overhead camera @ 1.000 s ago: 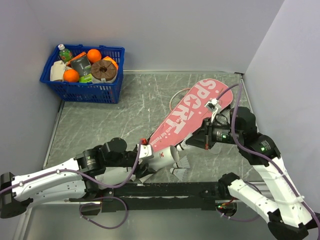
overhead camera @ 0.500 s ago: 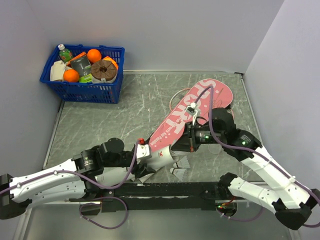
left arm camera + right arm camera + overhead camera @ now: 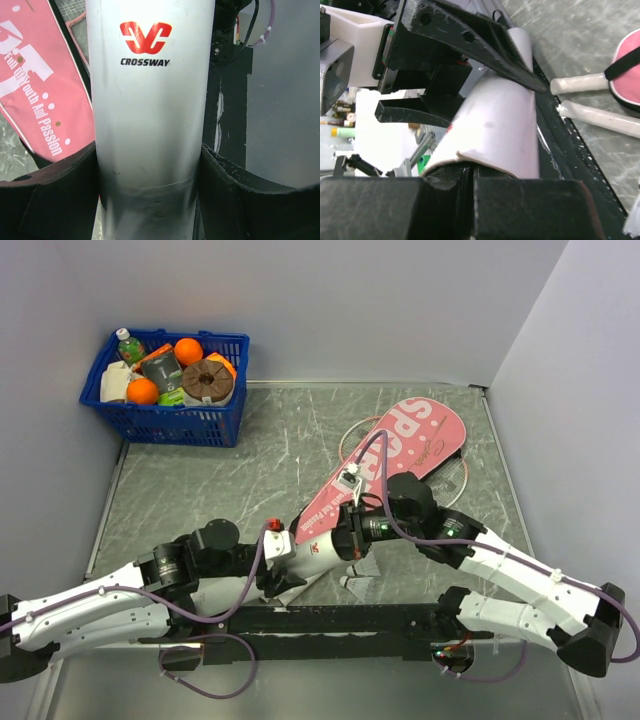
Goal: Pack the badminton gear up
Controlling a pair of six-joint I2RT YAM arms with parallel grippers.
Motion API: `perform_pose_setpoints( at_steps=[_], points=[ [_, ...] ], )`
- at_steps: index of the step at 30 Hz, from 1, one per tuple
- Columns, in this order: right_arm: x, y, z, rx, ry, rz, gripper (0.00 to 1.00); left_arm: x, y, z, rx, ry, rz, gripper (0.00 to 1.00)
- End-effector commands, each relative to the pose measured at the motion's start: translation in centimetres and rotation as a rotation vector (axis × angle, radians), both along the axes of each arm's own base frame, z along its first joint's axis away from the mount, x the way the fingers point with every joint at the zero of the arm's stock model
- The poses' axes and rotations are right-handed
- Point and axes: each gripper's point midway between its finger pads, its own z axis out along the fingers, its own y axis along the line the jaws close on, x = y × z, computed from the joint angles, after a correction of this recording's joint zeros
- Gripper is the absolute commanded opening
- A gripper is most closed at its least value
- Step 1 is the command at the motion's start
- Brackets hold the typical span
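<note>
My left gripper (image 3: 150, 165) holds the white tube (image 3: 150, 110), which bears a red "CROSSWAY" logo; in the top view the tube (image 3: 322, 548) lies near the table's front edge. My right gripper (image 3: 471, 200) is shut, its tips pressed at the tube's (image 3: 495, 115) open end. The pink racket bag (image 3: 395, 455) lettered "SPORT" lies diagonally behind. Two whitish racket handles (image 3: 585, 82) stick out of the bag (image 3: 630, 70). Thin racket hoops (image 3: 346, 443) peek from under the bag. Two white shuttlecocks lie beside the tube.
A blue plastic basket (image 3: 180, 425) of groceries stands at the back left corner. Grey walls close in the table at the back and right. A black rail (image 3: 330, 618) runs along the near edge between the arm bases.
My right arm swung left from over the pink bag to the tube's open end, staying shut. The left arm shifted slightly left, still holding the tube.
</note>
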Motion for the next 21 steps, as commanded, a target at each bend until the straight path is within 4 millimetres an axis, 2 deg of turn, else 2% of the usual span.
perform_pose_setpoints(
  at_steps=[1, 2, 4, 5, 8, 13, 15, 16, 17, 19, 21],
  points=[
    [-0.5, 1.4, 0.9, 0.049, -0.006, 0.032, 0.03, 0.5, -0.9, 4.4, -0.148, -0.071, 0.007, 0.01],
    [-0.6, 1.4, 0.9, 0.048, -0.007, 0.034, 0.16, 0.4, -0.9, 4.4, -0.149, -0.069, 0.005, 0.01],
    [-0.2, 1.1, 0.9, 0.034, -0.022, 0.008, 0.28, 0.4, -0.8, 4.5, -0.15, -0.069, 0.005, 0.01],
    [0.0, 0.9, 0.9, 0.027, -0.034, -0.007, 0.39, 0.4, -0.8, 4.4, -0.15, -0.068, 0.006, 0.01],
    [0.3, -0.3, 1.2, -0.001, -0.068, -0.055, 0.49, 0.4, -0.8, 4.5, -0.155, -0.069, 0.003, 0.01],
    [1.3, -2.9, 1.9, -0.057, -0.144, -0.165, 0.54, 0.3, -0.9, 4.3, -0.145, -0.065, -0.004, 0.01],
    [2.1, -4.3, 1.5, -0.099, -0.155, -0.232, 0.56, 0.3, -0.8, 4.3, -0.145, -0.065, -0.004, 0.01],
    [2.2, -5.0, 2.1, -0.092, -0.171, -0.259, 0.56, 0.2, -0.8, 4.3, -0.145, -0.064, -0.006, 0.01],
    [2.3, -5.9, 1.5, -0.132, -0.163, -0.285, 0.57, 0.2, -0.8, 4.4, -0.15, -0.065, -0.004, 0.01],
    [3.2, -7.6, 1.9, -0.15, -0.2, -0.373, 0.6, 0.2, -0.8, 4.4, -0.149, -0.067, -0.004, 0.01],
    [3.4, -9.2, 1.1, -0.21, -0.194, -0.421, 0.62, 0.2, -0.8, 4.4, -0.151, -0.067, -0.007, 0.01]
  ],
)
